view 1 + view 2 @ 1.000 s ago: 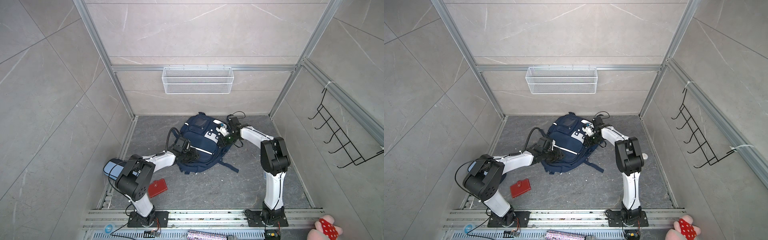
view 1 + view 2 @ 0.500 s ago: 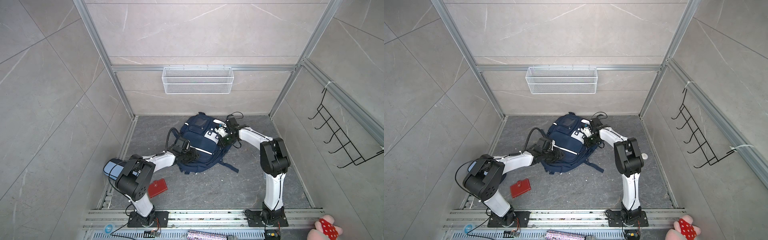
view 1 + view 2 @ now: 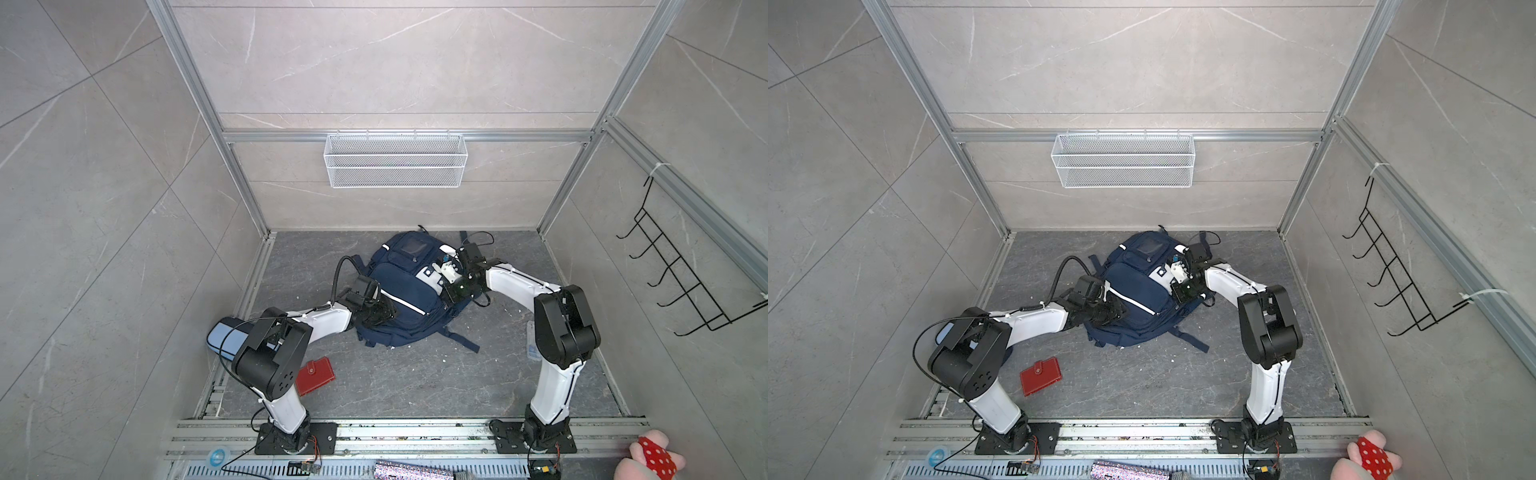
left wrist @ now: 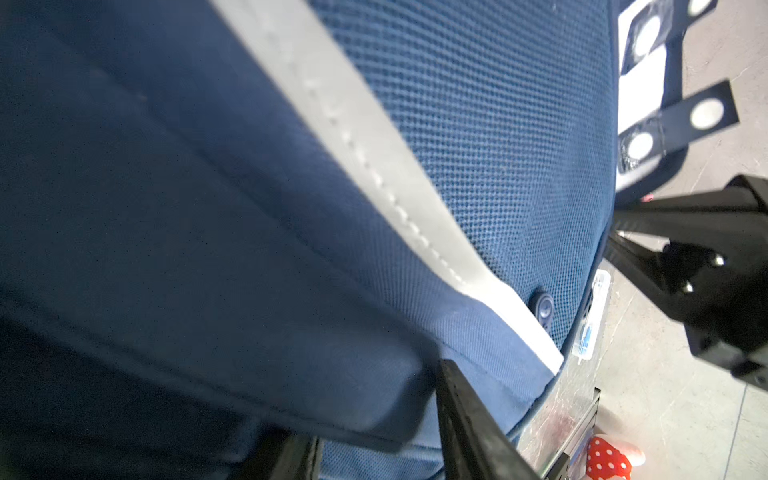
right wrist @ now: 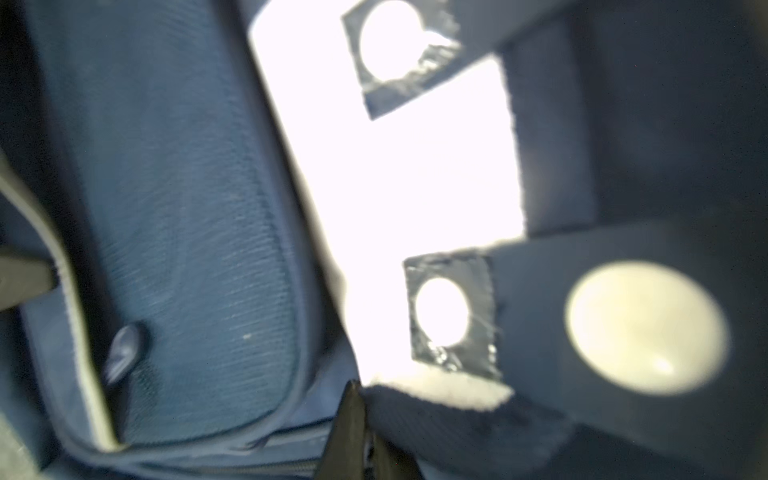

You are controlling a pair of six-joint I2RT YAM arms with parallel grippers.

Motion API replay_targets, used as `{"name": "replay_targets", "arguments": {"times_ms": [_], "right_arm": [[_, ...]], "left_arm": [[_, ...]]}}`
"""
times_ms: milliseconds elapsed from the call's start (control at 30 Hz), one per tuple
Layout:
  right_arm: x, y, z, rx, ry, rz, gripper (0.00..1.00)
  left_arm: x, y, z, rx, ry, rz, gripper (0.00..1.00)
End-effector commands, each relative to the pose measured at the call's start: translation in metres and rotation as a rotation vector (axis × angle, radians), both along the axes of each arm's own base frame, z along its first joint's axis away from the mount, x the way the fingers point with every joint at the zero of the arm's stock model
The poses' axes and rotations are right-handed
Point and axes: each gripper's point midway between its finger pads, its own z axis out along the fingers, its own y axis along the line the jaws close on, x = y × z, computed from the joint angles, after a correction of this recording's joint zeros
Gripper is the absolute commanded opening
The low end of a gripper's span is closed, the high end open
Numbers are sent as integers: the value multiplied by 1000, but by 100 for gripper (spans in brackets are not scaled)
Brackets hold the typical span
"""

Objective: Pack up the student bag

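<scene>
The student bag [image 3: 399, 299] [image 3: 1133, 295], a navy backpack with white stripes, lies on the grey floor towards the back. My left gripper [image 3: 380, 318] [image 3: 1115, 313] is at its near left side. In the left wrist view its jaws [image 4: 370, 411] stand apart around a fold of the bag's blue fabric [image 4: 291, 340]; whether they press it does not show. My right gripper [image 3: 436, 268] [image 3: 1169, 266] is at the bag's far right side by the white patches. In the right wrist view its jaws [image 5: 361, 399] are shut beside a navy flap [image 5: 457, 419] with a pale fuzzy edge.
A red wallet [image 3: 315, 376] lies near the left arm's base, and a light-blue pencil case [image 3: 224, 338] sits under that arm. A clear plastic case [image 3: 531, 340] lies behind the right arm. A wire basket [image 3: 395, 160] hangs on the back wall, a black hook rack [image 3: 681, 282] on the right wall.
My right gripper has moved a little to the right and towards the front, and the bag's white patches have shifted with it. The left arm has stayed where it was, and the bag has turned a little, its top end moving to the right.
</scene>
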Motion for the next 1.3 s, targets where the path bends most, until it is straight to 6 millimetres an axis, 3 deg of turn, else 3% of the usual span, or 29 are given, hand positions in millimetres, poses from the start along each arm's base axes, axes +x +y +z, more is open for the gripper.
{"name": "replay_targets", "arguments": {"times_ms": [0,233,367,433,567,767,967,1267], "right_arm": [[-56,25,5,70,141,93,0],[-86,18,8,84,163,80,0],[-102,16,6,73,186,79,0],[-106,14,6,68,196,69,2],[-107,14,6,74,209,36,27],[-109,13,6,71,230,-2,39],[-113,7,-5,48,234,-20,38],[-89,11,-3,36,187,-64,31]], "left_arm": [[7,-9,-5,-22,-11,-6,44],[9,-5,-8,-35,-1,26,37],[10,2,-12,-20,16,45,0],[11,4,-13,-12,20,50,0],[11,3,-13,-14,23,51,0],[12,3,-12,-17,21,51,0],[12,2,-12,-20,21,49,0],[11,2,-10,-25,22,46,0]]}}
